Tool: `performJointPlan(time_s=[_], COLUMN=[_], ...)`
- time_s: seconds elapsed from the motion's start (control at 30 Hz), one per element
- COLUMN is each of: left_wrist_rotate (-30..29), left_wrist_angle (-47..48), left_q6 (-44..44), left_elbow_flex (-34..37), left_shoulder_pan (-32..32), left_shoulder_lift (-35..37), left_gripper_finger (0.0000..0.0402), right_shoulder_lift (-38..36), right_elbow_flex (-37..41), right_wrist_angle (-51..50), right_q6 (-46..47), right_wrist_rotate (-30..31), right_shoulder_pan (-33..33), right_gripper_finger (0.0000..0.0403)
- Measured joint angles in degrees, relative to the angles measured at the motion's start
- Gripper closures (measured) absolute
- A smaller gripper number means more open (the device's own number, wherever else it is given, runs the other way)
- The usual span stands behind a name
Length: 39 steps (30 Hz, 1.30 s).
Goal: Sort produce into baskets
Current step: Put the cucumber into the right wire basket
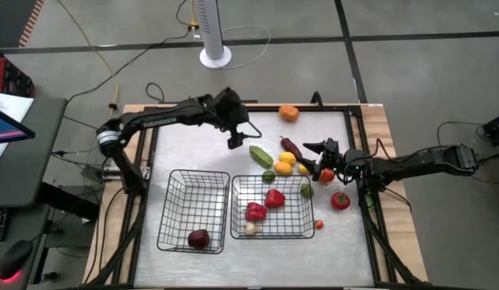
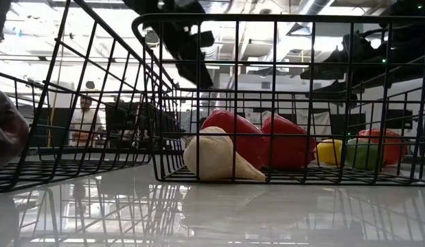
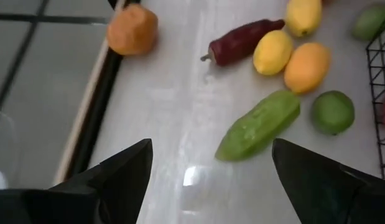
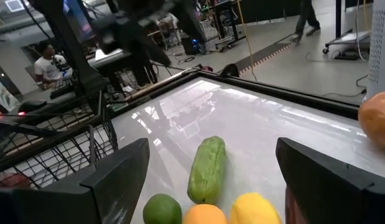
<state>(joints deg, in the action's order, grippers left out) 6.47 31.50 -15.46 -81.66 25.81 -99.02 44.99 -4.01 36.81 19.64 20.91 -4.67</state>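
glossy white table (image 1: 201,153) on grey concrete floor (image 1: 426,72).

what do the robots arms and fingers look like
Both arms are dark, nearly black, built of slim jointed segments. The left arm has a pale silvery collar near its base; the right arm looks plain black. Each ends in two broad, flat, matte black fingers tapering to blunt wedge tips.
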Motion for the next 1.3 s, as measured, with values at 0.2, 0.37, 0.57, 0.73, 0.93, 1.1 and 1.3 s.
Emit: performJointPlan(time_s=[0.2, 0.37, 0.57, 0.73, 0.93, 1.1, 1.3], left_wrist_rotate=[3.76, 8.45, 13.18, 11.59, 8.6, 6.21, 5.06], left_wrist_angle=[-3.03, -3.07, -8.52, -12.84, -17.04, -16.57, -16.36], left_q6=[-6.44, -11.01, -13.25, -13.36, -11.71, -14.66, -17.06], left_elbow_flex=[-0.03, -0.03, 0.21, 0.37, 0.28, -0.31, -0.29], left_shoulder_pan=[0.34, 0.43, 0.15, 0.13, -0.31, -2.38, -3.33], left_shoulder_lift=[-8.1, -12.2, -12.79, -12.82, -17.32, -18.82, -18.44], left_gripper_finger=[0.0084, 0.0084, 0.0084, 0.0084, 0.0084, 0.0084, 0.0084], right_shoulder_lift=[0.0, -0.01, -0.02, 0.0, -0.02, -0.02, -0.01], right_elbow_flex=[0.0, 0.0, 0.0, 0.0, 0.0, 0.0, 0.0], right_wrist_angle=[0.09, 0.06, 0.09, 0.16, 0.51, 0.42, 0.24], right_q6=[0.0, -0.21, -0.64, -0.61, -0.61, -0.61, -0.61], right_wrist_rotate=[-0.01, -0.01, -0.01, -0.02, -0.02, -0.02, -0.02], right_shoulder_pan=[0.02, 0.02, 0.02, 0.02, 0.02, 0.02, 0.02], right_gripper_finger=[0.0023, 0.0023, 0.0023, 0.0023, 0.0023, 0.0023, 0.0023])
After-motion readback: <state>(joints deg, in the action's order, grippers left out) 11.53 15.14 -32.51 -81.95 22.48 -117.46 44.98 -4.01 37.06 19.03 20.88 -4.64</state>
